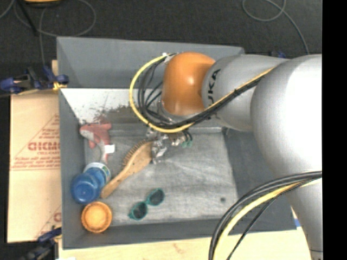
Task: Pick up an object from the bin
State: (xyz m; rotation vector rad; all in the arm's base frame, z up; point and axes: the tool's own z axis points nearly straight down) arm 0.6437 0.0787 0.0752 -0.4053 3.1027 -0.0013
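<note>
The wooden brush [129, 169] lies flat on the bin floor directly under and beside the claw [160, 148]. Its broad bristled head is right at the claw's tip and its handle runs away from the claw, down and to the left as the camera sees it. It looks light and stiff, a single rigid piece that should not bend or crush. The smooth wood may be a little slippery, and the bristled face gives an uneven surface. The narrow neck where the head tapers into the handle, just off the claw, looks the surest place to take hold, across the width. The claw sits low in the bin, at or very near the brush head. Its tip is too crowded under the wrist to tell how far open it is, or whether it has hold of anything. Farther out past the handle's end are a blue bottle [88, 184] and an orange cap [96, 216]. A pair of teal sunglasses [146, 203] lies below the claw, well apart. A pink toy [95, 132] lies off to the claw's left by the bin [69, 145] wall.
</note>
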